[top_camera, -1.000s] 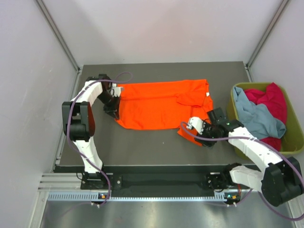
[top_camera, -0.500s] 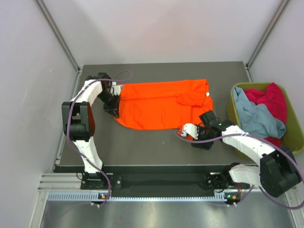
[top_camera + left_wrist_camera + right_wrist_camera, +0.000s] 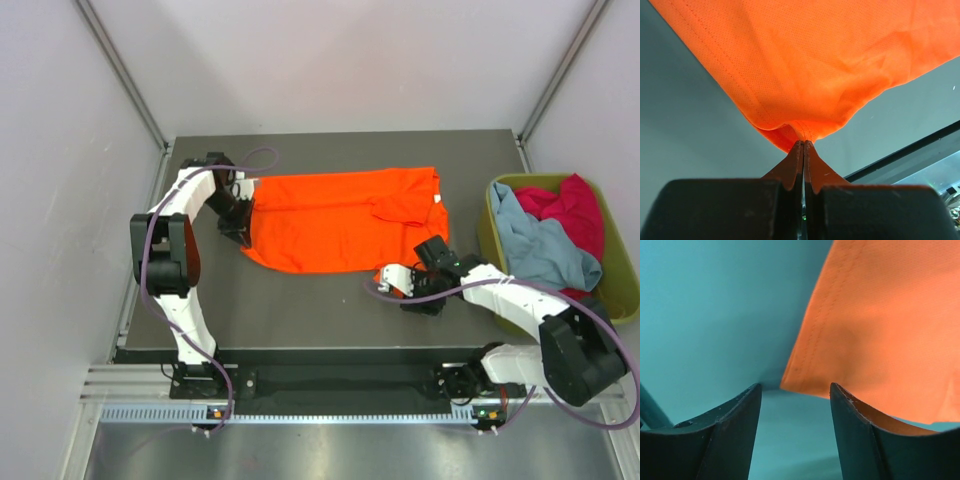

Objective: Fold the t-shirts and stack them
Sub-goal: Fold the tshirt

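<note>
A bright orange t-shirt [image 3: 340, 220] lies spread flat on the dark table [image 3: 300, 310]. My left gripper [image 3: 243, 232] is shut on its near-left corner; in the left wrist view the orange cloth [image 3: 805, 70] bunches into the closed gripper [image 3: 804, 142]. My right gripper [image 3: 392, 284] sits low at the shirt's near-right corner, open. In the right wrist view the hemmed corner of the orange t-shirt [image 3: 880, 330] lies just ahead of the open gripper [image 3: 795, 387], with nothing between the fingers. A grey-blue t-shirt [image 3: 535, 245] and a magenta t-shirt [image 3: 580, 215] lie crumpled in the bin.
The olive-green bin [image 3: 612, 316] stands on the table's right end, beside the right arm. Pale walls close in the table on the left, back and right. A purple cable loops near each arm.
My right gripper has come down to the shirt's near-right corner, and its jaws have narrowed slightly. The left arm and the shirt have not moved.
</note>
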Robot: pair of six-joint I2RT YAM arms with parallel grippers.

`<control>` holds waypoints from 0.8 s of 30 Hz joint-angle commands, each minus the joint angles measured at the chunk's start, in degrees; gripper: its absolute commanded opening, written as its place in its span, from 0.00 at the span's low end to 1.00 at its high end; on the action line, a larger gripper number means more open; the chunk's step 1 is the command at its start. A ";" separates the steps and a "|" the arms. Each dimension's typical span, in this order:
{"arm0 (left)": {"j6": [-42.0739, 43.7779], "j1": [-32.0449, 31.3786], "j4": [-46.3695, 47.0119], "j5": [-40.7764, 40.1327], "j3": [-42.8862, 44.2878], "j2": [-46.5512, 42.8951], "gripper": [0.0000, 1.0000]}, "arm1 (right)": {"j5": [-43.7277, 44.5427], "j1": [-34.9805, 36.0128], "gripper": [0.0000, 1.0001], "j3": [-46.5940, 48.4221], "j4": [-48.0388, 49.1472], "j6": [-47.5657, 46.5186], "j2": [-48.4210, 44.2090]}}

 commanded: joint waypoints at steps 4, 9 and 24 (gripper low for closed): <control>-0.39 -0.04 -0.29 0.39 2.33 -0.14 0.00 | 1.01 1.35 0.56 -1.21 7.08 -1.07 1.48; -0.30 -0.04 -0.20 0.21 2.34 0.03 0.00 | 1.89 1.35 0.49 -0.95 9.12 -1.95 2.45; 0.93 -0.04 -0.38 1.97 3.21 -3.57 0.00 | 7.69 -0.49 0.00 7.39 0.68 -1.69 -5.72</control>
